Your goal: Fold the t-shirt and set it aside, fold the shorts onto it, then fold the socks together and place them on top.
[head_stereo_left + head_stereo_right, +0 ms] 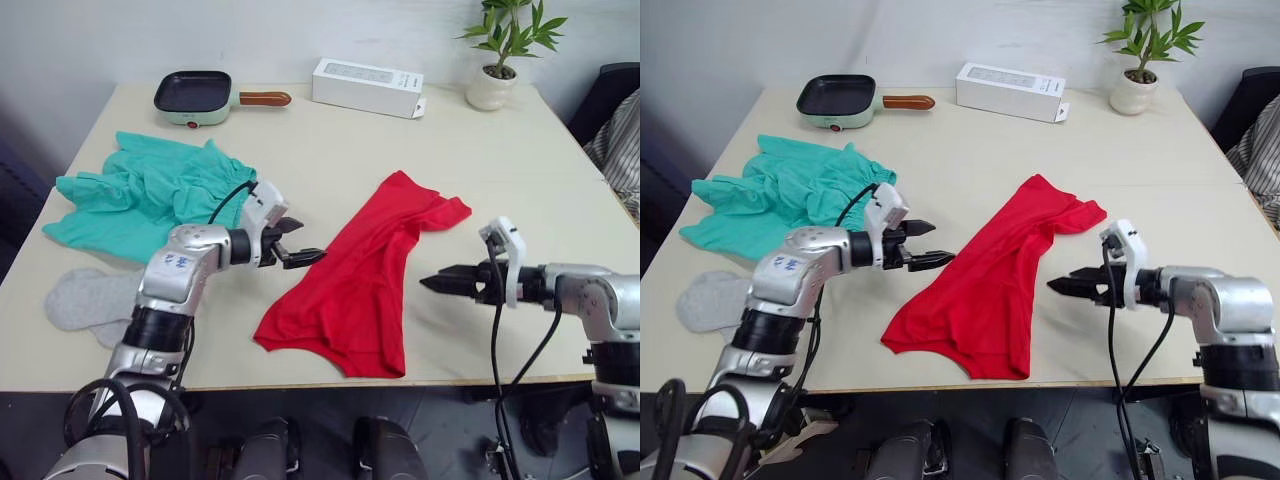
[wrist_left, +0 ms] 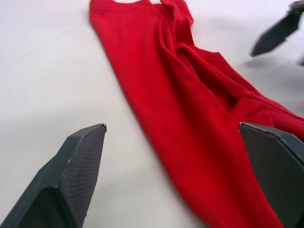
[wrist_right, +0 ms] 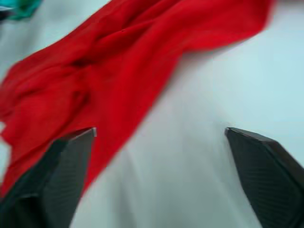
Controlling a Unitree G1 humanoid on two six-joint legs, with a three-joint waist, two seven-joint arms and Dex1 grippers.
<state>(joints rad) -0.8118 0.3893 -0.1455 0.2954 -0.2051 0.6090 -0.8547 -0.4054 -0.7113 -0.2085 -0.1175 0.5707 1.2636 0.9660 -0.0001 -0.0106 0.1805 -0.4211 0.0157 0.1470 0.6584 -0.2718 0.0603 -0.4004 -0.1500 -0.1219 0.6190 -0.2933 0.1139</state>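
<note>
Red t-shirt between both open jaws, untouched

Soft matt red cloth t-shirt

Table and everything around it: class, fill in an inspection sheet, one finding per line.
Surface: pale table, flat.
Job's things: red t-shirt rumpled at centre; teal shorts far left; grey socks near left edge.
Clutter: small pan, white box, potted plant along far edge.
Grippers: left tool and right tool open, flanking t-shirt, empty.
Cables: black cable on right arm.
Surroundings: white wall.
</note>
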